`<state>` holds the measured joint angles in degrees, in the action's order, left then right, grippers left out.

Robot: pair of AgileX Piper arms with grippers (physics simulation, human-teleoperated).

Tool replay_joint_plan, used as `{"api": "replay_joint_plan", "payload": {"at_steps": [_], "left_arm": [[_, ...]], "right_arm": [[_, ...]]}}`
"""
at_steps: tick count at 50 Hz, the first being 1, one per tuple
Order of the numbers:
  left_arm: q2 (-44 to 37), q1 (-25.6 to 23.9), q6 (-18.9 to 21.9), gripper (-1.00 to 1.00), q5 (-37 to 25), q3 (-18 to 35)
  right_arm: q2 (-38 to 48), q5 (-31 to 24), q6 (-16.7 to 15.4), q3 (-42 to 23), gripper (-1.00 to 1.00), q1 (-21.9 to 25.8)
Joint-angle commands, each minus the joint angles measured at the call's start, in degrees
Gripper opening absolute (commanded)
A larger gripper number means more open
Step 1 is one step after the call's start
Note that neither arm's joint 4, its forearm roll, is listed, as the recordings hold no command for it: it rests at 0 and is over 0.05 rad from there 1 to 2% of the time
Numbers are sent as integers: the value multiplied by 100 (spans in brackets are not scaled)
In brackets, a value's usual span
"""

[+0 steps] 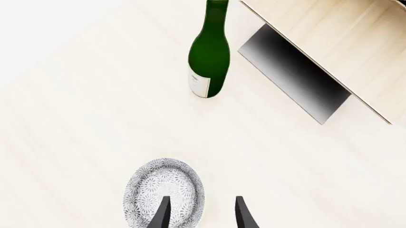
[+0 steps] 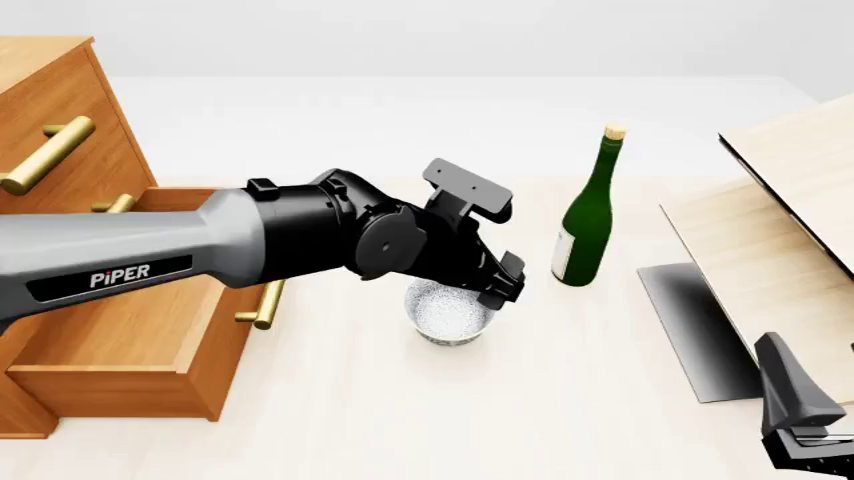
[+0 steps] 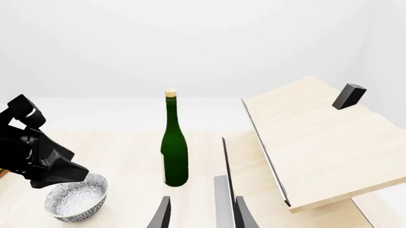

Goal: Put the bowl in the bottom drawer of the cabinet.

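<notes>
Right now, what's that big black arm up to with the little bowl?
The left gripper is above the speckled bowl on the table, its fingers not yet down around the rim, open. The bottom drawer of the cabinet stands pulled out beside it, with no bowl in it yet. The right gripper hangs open and idle nearer the green bottle.

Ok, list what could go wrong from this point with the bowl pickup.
1. The left gripper has yet to straddle the rim of the bowl, one finger inside. A thin rim pinch may let it tilt or slip.
2. The green bottle stands upright close beside the bowl; a swing that way could topple it.
3. The bottom drawer is open, but the bowl could clip its brass handle on the way.
</notes>
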<state>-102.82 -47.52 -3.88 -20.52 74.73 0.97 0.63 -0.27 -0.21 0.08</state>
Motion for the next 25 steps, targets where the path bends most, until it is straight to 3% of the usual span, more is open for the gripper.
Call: {"api": "replay_joint_plan", "payload": {"at_steps": [1,25], "left_arm": [[-126,-40,-157,100,49,-13],[-392,-61,-316,100,154,-1]], "right_arm": [[0,0,1,0,100,-1],[1,0,0,0,100,1]]}}
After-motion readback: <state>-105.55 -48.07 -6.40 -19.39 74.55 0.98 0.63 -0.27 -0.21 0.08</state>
